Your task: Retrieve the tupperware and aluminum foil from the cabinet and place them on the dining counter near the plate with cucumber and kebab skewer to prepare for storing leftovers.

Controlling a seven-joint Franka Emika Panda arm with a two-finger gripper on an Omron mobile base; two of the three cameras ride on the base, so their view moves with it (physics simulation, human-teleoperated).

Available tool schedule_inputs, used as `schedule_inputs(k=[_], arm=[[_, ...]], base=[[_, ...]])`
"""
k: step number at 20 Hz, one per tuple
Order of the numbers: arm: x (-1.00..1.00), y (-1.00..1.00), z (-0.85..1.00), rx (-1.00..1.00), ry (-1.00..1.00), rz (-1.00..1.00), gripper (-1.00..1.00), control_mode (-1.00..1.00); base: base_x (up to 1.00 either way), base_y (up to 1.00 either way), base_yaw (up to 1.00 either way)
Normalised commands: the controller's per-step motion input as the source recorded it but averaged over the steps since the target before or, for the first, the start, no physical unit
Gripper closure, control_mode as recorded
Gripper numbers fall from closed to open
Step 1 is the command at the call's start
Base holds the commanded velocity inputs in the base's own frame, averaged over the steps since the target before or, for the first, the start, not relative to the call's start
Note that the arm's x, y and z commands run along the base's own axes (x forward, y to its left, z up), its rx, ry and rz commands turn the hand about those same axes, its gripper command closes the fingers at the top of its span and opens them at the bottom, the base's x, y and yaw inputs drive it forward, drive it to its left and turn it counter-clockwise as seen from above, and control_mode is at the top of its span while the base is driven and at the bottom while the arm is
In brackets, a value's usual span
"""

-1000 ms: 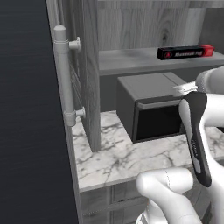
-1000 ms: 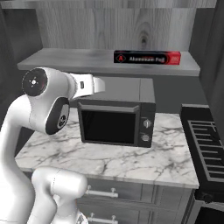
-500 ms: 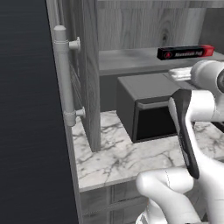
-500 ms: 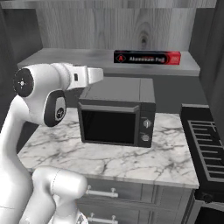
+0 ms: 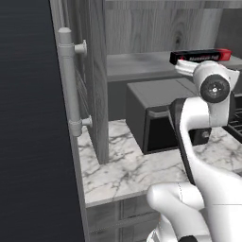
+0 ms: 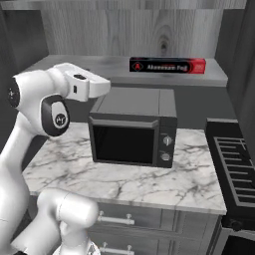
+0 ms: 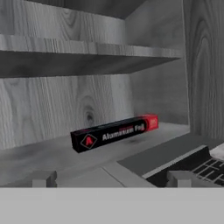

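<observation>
One foil box (image 6: 167, 65) is seen lying flat on the lower shelf (image 6: 74, 63) of the open cabinet (image 5: 142, 33), toward its right end, red at one end and with white lettering on its black face. In the left base view the box (image 5: 201, 56) is partly covered by the arm, so that a lower part of it is hidden. In the hand view it (image 7: 114, 133) is seen whole, lying at a slant on the shelf, with a second shelf (image 7: 87, 57) above it.

The hand (image 7: 111, 178) is cut off at the bottom of its own view: two finger tips (image 7: 44, 179) are seen, set wide apart, with nothing between them. It is held in front of the shelf, well short of the box.

One microwave (image 6: 133, 130) stands on the marble table (image 6: 124, 182) below the shelf; its front is partly hidden by the arm in the left base view. One cabinet door (image 5: 97, 80) stands open at the left, with one metal handle (image 5: 70, 85) on it. A dark stove (image 6: 234, 172) is cut off at the right edge. Two drawer handles (image 6: 115, 219) are made out under the table.
</observation>
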Motion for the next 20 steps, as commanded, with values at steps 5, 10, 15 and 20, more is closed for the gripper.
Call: schedule_inputs(k=[5, 10, 15, 20], arm=[[0.11, 0.0, 0.43, 0.1, 0.07, -0.02, -1.0, -1.0], [0.13, 0.04, 0.03, 0.06, 0.12, 0.0, -1.0, -1.0], [0.21, 0.21, -0.05, 0.0, 0.22, 0.0, -1.0, -1.0], [0.48, 0.14, -0.15, 0.0, 0.22, -0.01, -1.0, -1.0]], base=[[0.0, 0.0, 0.0], [0.0, 0.0, 0.0], [0.0, 0.0, 0.0], [0.0, 0.0, 0.0]])
